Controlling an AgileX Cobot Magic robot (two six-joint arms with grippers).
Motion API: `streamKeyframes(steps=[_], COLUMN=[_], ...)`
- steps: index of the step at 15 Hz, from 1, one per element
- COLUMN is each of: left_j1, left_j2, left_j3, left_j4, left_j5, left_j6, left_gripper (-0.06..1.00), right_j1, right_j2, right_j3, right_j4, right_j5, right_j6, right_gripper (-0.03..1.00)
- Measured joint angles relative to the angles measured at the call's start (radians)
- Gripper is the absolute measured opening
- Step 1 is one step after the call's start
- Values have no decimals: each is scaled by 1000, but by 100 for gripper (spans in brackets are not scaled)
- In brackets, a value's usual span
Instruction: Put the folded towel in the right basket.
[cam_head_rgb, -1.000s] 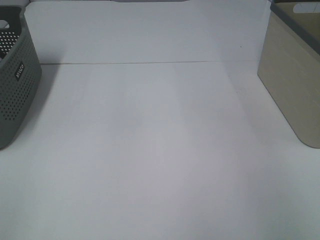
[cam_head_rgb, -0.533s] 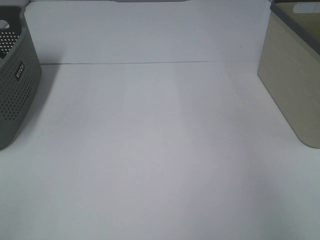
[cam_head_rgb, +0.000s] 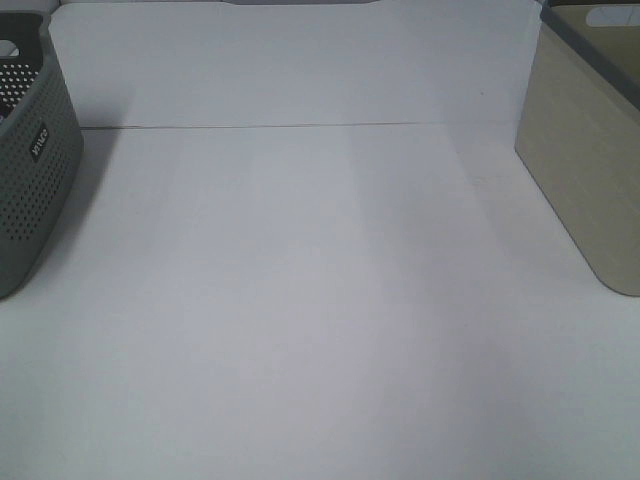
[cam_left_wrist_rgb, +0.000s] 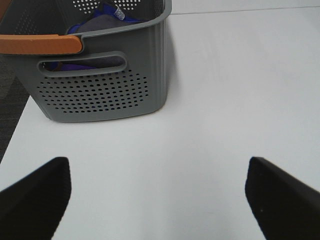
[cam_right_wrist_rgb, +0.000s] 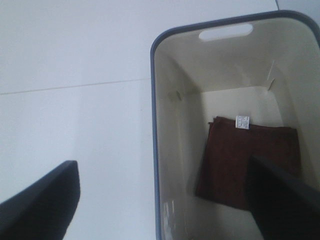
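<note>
Nothing has visibly moved on the white tabletop (cam_head_rgb: 300, 300) over the last second; both baskets sit as before and neither arm enters the high view. Left of the tabletop's centre, the grey perforated plastic basket (cam_left_wrist_rgb: 100, 90) with an orange handle (cam_left_wrist_rgb: 40, 44) holds blue and purple cloth (cam_left_wrist_rgb: 102, 22). Facing it, the left gripper (cam_left_wrist_rgb: 157, 197) is spread wide with nothing between its dark fingers (cam_left_wrist_rgb: 35, 200). Right of the tabletop's centre, the cream plastic basket with a dark rim (cam_right_wrist_rgb: 170, 150) contains the folded dark red towel (cam_right_wrist_rgb: 240, 160), lying flat on its floor. Above it, the right gripper (cam_right_wrist_rgb: 162, 202) is splayed wide, released and empty.
</note>
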Motion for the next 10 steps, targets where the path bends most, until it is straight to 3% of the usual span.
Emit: streamKeyframes(steps=[10], left_j1=[0], left_j2=[0], left_j3=[0], left_j4=[0], left_j5=[0], left_j6=[0], left_gripper=[88], right_j1=[0], right_j2=[-564], right_j3=[724], right_j4=[-28], right_j5=[-1], right_j6=[-23], right_gripper=[86])
